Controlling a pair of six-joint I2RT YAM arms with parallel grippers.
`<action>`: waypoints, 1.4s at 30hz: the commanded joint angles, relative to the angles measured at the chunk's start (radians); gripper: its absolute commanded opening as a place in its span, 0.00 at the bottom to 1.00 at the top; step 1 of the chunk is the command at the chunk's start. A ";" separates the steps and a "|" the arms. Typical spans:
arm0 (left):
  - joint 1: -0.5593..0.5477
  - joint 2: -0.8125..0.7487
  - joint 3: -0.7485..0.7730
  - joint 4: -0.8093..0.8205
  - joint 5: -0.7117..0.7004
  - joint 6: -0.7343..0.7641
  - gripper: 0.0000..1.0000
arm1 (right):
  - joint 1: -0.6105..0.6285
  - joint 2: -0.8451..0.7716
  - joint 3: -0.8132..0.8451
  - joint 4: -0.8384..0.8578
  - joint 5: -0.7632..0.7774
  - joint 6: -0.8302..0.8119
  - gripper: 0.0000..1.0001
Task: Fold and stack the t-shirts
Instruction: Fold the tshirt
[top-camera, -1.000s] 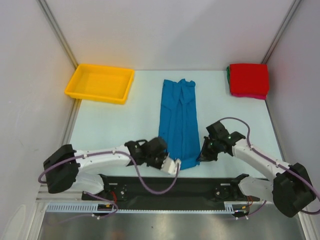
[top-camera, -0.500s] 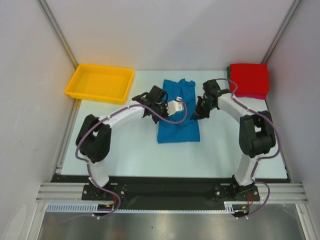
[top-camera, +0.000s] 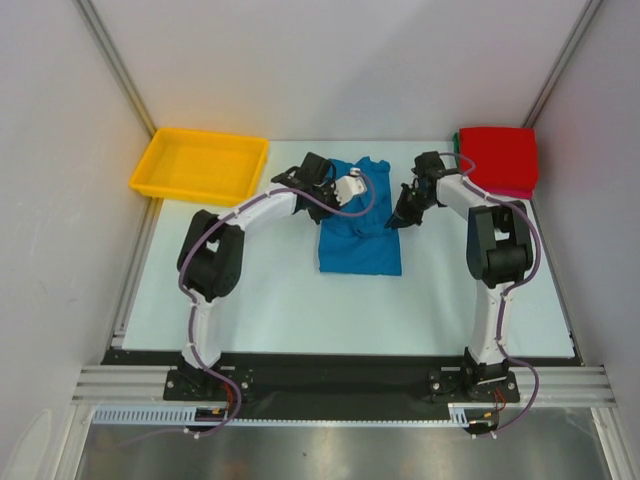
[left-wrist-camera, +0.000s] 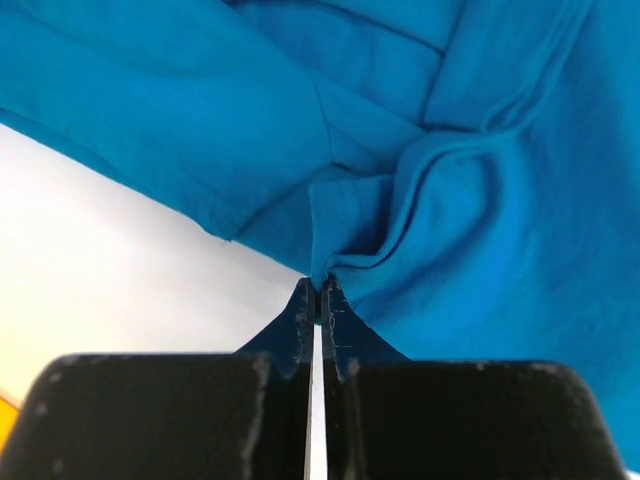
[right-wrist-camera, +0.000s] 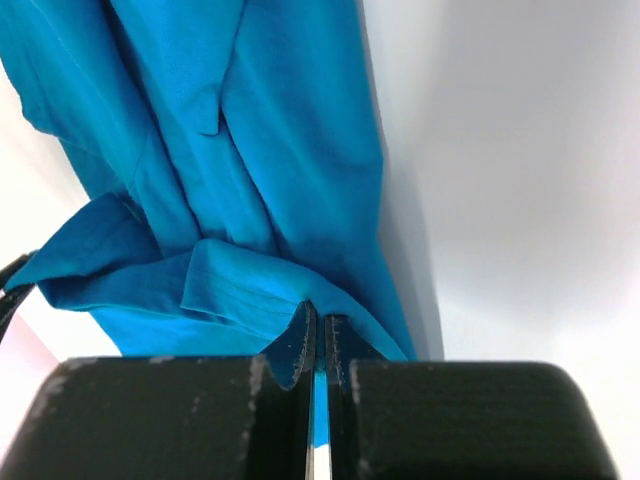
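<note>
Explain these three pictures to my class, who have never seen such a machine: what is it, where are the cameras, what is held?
Two robot arms stand at the table's near edge. The wide picture looks down from above; the two close-ups come from a camera on each wrist. On the table lie a yellow tray, a stack of folded shirts, red on top, and a blue t-shirt. The left end effector and the right end effector are each shut on a fold of the blue t-shirt.
</note>
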 joint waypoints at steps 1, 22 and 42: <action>0.015 0.026 0.054 0.054 0.013 -0.016 0.00 | -0.004 0.017 0.045 0.036 -0.036 -0.019 0.01; 0.095 -0.127 0.140 -0.174 0.078 -0.288 0.61 | 0.125 -0.316 -0.220 0.066 0.099 -0.082 0.27; 0.064 -0.204 -0.070 -0.189 0.169 -0.340 0.62 | 0.120 0.090 0.187 0.059 0.234 -0.070 0.18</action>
